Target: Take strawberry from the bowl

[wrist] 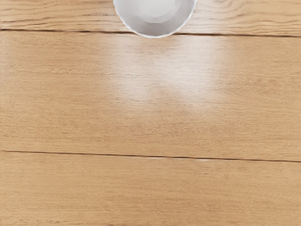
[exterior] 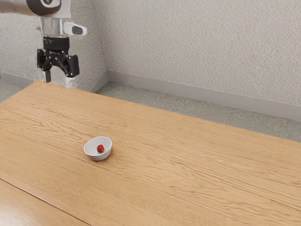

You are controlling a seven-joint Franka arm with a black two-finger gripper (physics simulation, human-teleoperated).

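Note:
My black gripper (exterior: 58, 82) is high at the exterior view's upper left, its two fingers apart with nothing between them. Down on the table, well away from the hand, rests a small white bowl (exterior: 90, 151). Inside it lies a red strawberry (exterior: 100, 148). The wrist view has part of the white bowl (wrist: 155, 29) at its edge, cut off by the frame; the part of its inside seen there holds no red.
The wooden table (exterior: 164, 160) has lengthwise seams between its planks. Behind its far edge are a grey floor (exterior: 188, 103) and a textured pale wall (exterior: 197, 47).

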